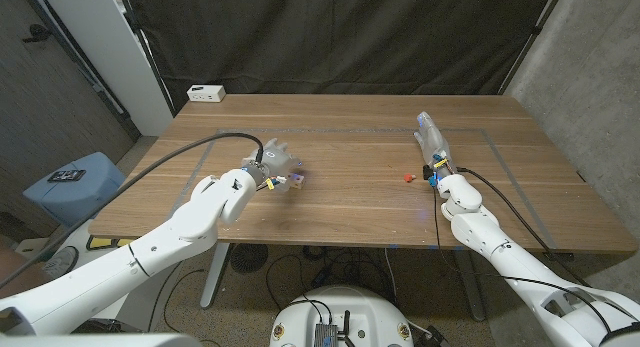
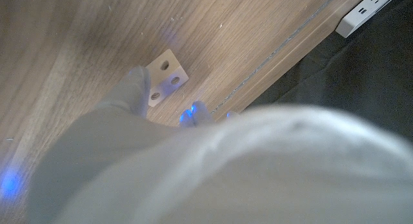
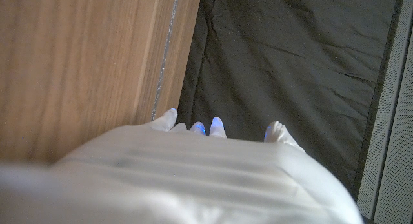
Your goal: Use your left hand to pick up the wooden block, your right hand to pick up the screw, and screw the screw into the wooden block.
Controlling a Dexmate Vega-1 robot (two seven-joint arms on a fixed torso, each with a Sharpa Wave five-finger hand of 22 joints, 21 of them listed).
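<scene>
One pale wooden block drilled with round holes (image 2: pixel 166 77) — three holes show. One small red screw (image 1: pixel 407 175) on one brown wooden table (image 1: pixel 350 117). One white power strip (image 1: pixel 206 92) — and two white robot hands, left (image 1: pixel 277 167), right (image 1: pixel 431 139).

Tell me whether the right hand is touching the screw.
Apart. The head view shows bare table between the small red screw and the right hand, which stands beside it.

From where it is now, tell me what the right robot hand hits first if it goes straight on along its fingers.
Nothing on the table, it seems: the right robot hand points toward the far edge, and past its fingertips is the dark curtain. Depth is unclear.
</scene>
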